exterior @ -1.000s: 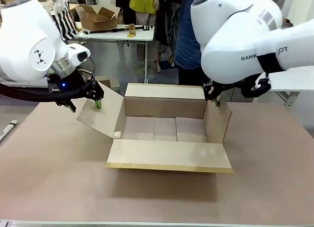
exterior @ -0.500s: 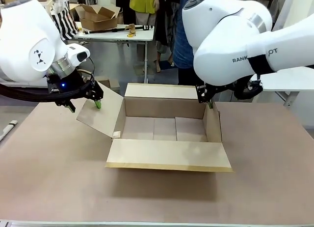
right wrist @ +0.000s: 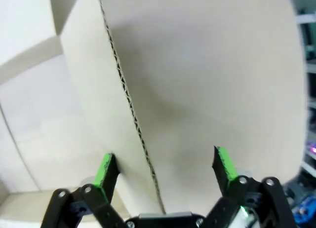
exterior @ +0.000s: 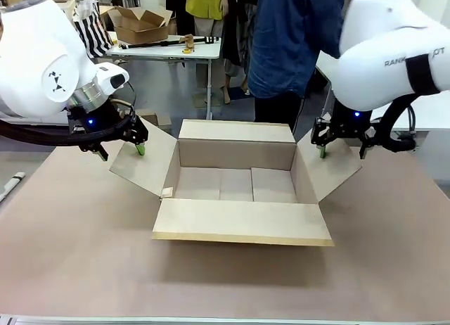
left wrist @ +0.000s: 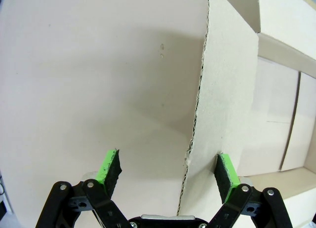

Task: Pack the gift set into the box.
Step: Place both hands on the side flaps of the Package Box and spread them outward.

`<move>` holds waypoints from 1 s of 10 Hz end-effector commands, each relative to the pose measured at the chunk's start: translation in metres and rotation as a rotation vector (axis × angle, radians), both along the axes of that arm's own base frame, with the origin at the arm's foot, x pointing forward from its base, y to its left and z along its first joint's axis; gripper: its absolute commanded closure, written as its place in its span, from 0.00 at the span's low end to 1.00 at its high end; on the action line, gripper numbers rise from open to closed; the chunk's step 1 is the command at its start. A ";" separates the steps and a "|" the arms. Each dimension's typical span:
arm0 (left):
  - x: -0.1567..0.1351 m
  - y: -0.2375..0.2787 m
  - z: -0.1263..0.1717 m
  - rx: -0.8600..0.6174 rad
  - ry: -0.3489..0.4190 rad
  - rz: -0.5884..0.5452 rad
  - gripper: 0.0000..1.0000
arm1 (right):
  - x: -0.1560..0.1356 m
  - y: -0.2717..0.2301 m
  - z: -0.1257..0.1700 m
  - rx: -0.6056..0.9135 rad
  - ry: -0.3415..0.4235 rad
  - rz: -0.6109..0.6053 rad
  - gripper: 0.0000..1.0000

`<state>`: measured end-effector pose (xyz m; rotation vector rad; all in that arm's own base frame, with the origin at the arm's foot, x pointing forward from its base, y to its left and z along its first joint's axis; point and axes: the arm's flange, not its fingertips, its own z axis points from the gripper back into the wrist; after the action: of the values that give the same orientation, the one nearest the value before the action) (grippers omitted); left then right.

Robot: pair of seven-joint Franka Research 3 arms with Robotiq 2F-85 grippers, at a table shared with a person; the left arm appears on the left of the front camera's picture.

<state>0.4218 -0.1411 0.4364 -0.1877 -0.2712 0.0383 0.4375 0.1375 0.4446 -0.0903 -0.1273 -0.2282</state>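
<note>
While box sits empty, you see both claws, left and right, spread wide at side flaps (gift set nowhere yet); packing not started.

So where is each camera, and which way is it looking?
Front: sits between the arms, looks across the table at the box and a person; shows both arms, left tool and right tool.
Left wrist: looks down its open tool at the left flap.
Right wrist: looks down its open tool at the right flap.
All views share the box.
</note>
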 end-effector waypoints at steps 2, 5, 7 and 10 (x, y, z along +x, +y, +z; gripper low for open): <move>0.000 0.000 0.002 0.014 0.004 0.015 0.00 | 0.003 -0.055 -0.036 0.273 0.028 0.075 0.00; 0.000 0.000 0.002 0.014 0.004 0.015 0.00 | 0.004 -0.038 -0.023 0.173 0.006 0.034 0.00; 0.000 0.000 0.002 0.014 0.004 0.015 0.00 | 0.004 -0.038 -0.023 0.173 0.006 0.034 0.00; 0.000 0.000 0.002 0.014 0.004 0.015 0.00 | 0.004 -0.038 -0.023 0.173 0.006 0.034 0.00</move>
<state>0.4218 -0.1412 0.4364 -0.1876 -0.2711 0.0382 0.4398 0.1007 0.4159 0.1095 -0.1030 -0.1876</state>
